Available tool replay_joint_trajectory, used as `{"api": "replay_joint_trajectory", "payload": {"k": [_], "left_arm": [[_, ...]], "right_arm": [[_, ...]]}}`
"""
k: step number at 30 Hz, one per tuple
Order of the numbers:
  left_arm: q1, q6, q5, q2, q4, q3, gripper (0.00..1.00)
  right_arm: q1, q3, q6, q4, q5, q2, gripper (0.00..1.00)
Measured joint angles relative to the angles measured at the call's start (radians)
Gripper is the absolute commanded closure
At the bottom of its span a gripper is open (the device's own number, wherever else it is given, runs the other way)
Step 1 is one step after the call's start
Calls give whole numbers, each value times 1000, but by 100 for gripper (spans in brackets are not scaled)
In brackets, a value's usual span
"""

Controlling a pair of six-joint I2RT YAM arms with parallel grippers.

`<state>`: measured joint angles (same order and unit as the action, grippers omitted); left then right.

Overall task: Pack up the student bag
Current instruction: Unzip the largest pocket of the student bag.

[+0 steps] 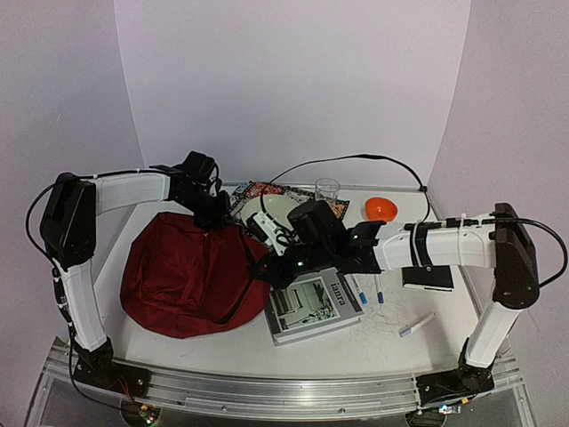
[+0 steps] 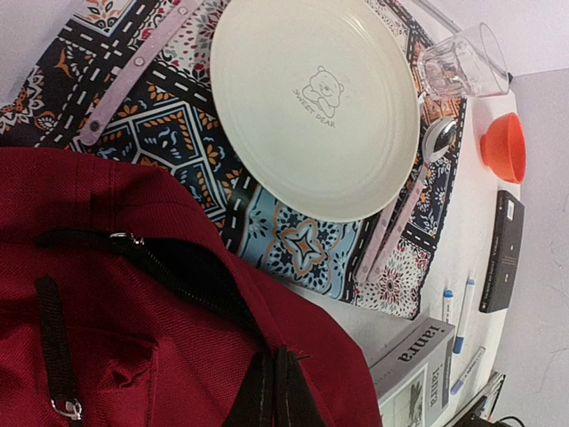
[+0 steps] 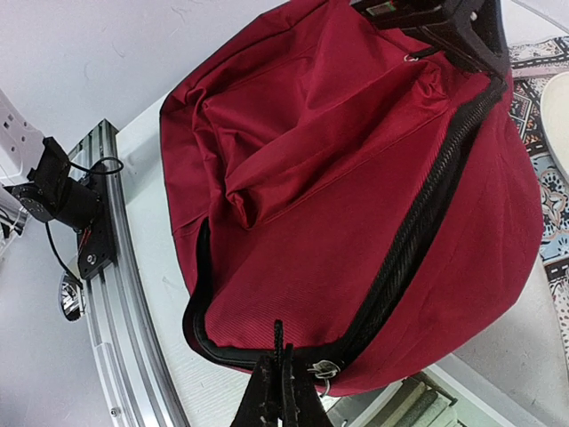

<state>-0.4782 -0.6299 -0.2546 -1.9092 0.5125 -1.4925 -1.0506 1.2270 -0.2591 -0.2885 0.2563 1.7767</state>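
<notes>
The student bag [image 1: 173, 267], dark red and floppy, lies on the left of the table. My left gripper [image 1: 212, 218] is at its far top edge. In the left wrist view this gripper [image 2: 274, 356] is shut on the red fabric of the bag [image 2: 107, 356], beside the black zipper [image 2: 178, 271]. My right gripper [image 1: 265, 269] is at the bag's right edge. Seen from the right wrist, it [image 3: 281, 360] is shut on the black zipper pull cord [image 3: 278, 334], next to the metal slider [image 3: 324, 367] on the bag [image 3: 338, 178].
A patterned placemat [image 2: 178, 133] behind the bag holds a cream plate [image 2: 311, 98] and a spoon [image 2: 440, 138]. A glass [image 1: 327, 189] and an orange bowl [image 1: 380, 210] stand further back. A book [image 1: 311, 307], two pens [image 1: 360, 289], a marker [image 1: 416, 325] and a black case [image 1: 427, 277] lie right of the bag.
</notes>
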Motion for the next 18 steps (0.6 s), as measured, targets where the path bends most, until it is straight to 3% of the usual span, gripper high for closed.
{"api": "replay_joint_trajectory", "payload": {"k": [6, 12, 18], "left_arm": [[15, 0, 20, 103, -8, 67, 65], [16, -19, 24, 266, -17, 143, 48], [-63, -51, 7, 332, -24, 200, 36]], "right_arm": [[-17, 0, -1, 0, -12, 0, 100], [-30, 21, 3, 3, -11, 18, 100], [-31, 36, 12, 3, -19, 37, 100]]}}
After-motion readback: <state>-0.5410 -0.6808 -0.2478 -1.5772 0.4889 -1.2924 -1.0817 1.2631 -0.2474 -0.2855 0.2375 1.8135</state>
